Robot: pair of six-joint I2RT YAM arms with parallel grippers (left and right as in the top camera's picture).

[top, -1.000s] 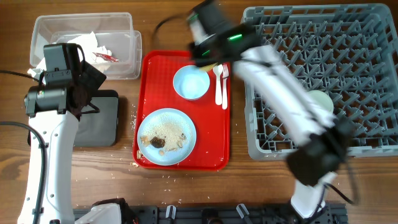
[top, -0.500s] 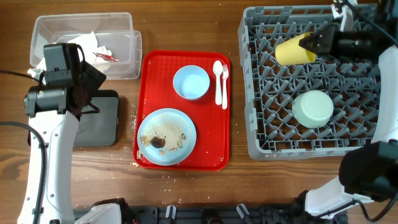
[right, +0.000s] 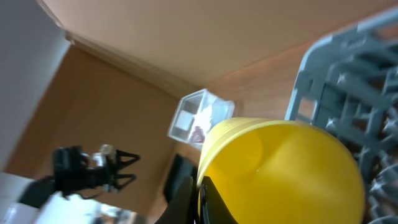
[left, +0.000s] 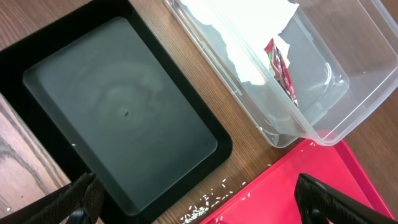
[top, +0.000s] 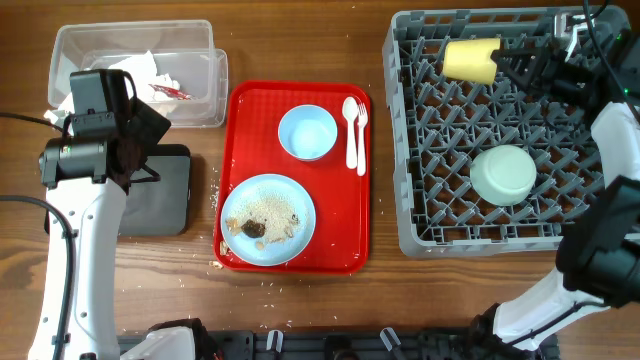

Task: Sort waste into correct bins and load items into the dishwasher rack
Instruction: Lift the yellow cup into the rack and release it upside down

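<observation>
My right gripper [top: 505, 65] is shut on the rim of the yellow cup [top: 470, 59], which lies sideways over the far left part of the grey dishwasher rack [top: 420, 215]; the cup [right: 280, 171] fills the lower middle of the right wrist view. The mint-green bowl [top: 503, 175] sits upside down in the rack. The small blue dish [top: 307, 132], white spoon [top: 350, 128] and blue plate [top: 268, 219] with crumbs and brown lumps lie on the red tray [top: 240, 110]. The napkin with its red scrap [left: 249, 37] lies in the clear box [top: 85, 40]. My left gripper [left: 199, 202] is open above the black tray [left: 118, 112].
A white fork [top: 361, 140] lies beside the spoon. Rice grains [left: 208, 198] lie on the wood between the black tray and the red tray. Cables run along the left table edge and over the rack's far right corner.
My right arm swung from over the red tray to the rack with the yellow cup, then moved it farther back and turned it sideways. The left arm has not moved.
</observation>
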